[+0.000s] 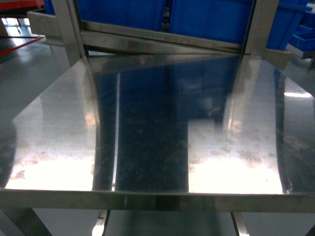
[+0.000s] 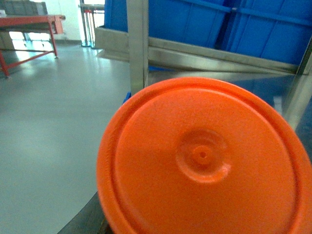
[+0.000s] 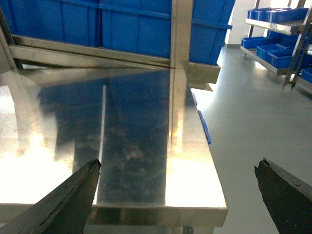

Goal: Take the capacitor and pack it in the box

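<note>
Right hand [image 3: 178,195]: seen only from its own wrist camera. Two dark fingers [image 3: 68,202] enter at the lower corners of that view, spread wide apart, nothing between them. Fingertips taper to blunt points, hanging above the near edge of the worktop [image 3: 146,146].

Left hand: holding an orange lid.

Head view: neither arm nor hand appears.
</note>
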Robot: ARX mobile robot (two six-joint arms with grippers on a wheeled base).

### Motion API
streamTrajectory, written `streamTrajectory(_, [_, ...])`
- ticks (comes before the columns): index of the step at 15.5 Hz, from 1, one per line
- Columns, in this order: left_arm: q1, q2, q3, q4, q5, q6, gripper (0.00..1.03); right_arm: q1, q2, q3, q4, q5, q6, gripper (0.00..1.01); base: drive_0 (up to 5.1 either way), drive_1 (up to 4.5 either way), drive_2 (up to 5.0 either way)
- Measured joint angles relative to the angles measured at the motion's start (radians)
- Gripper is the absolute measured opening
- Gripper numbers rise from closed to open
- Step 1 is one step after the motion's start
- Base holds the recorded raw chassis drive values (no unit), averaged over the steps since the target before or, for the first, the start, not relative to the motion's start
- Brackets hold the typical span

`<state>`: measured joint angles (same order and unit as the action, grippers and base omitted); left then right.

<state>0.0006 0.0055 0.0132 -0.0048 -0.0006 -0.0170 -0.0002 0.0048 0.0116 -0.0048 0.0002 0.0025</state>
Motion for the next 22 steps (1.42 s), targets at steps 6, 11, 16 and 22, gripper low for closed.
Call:
streamTrajectory(6, [0.0, 0.0, 0.0, -0.002, -0.001, 0.0, 0.45, 0.0, 0.0, 0.0, 0.0, 0.0, 0.0, 0.98, 0.0, 0.0, 0.0])
streamTrajectory(11, [0.0, 0.0, 0.0, -0.002, 0.0, 0.002, 0.45, 0.0, 0.0, 0.0, 0.0, 0.0, 0.0, 0.98, 0.0, 0.0, 0.0])
streamTrajectory(16, [0.0, 0.0, 0.0, -0.002, 0.0, 0.003, 0.45, 0.0, 0.0, 0.0, 0.0, -0.001, -0.001, 0.98, 0.0, 0.0, 0.0])
streamTrajectory(22, [0.0, 0.0, 0.0, -0.003, 0.0, 0.003, 0.45, 0.0, 0.0, 0.0, -0.002, 0.0, 0.0, 0.98, 0.0, 0.0, 0.0])
